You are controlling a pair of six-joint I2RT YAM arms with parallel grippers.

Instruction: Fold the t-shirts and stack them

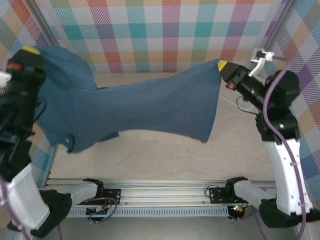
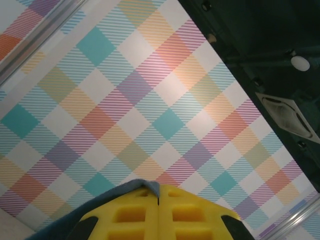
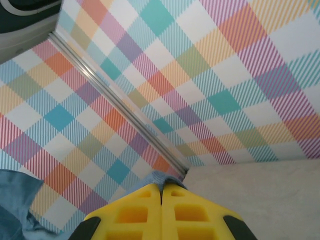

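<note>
A dark teal-blue t-shirt (image 1: 150,107) hangs stretched in the air between both arms, above the table. My left gripper (image 1: 29,50) is raised at the far left and is shut on one end of the cloth; a blue edge (image 2: 142,186) pokes out between its yellow fingertips (image 2: 130,210). My right gripper (image 1: 222,65) is raised at the right and is shut on the other end, with a fold of cloth (image 3: 162,176) pinched at its yellow tips. The left part of the shirt sags lower, a sleeve (image 1: 70,141) dangling near the left arm.
The beige table top (image 1: 240,145) lies below the hanging shirt. Checked walls (image 1: 165,30) close the back and both sides. A metal rail (image 1: 165,192) with the arm bases runs along the near edge.
</note>
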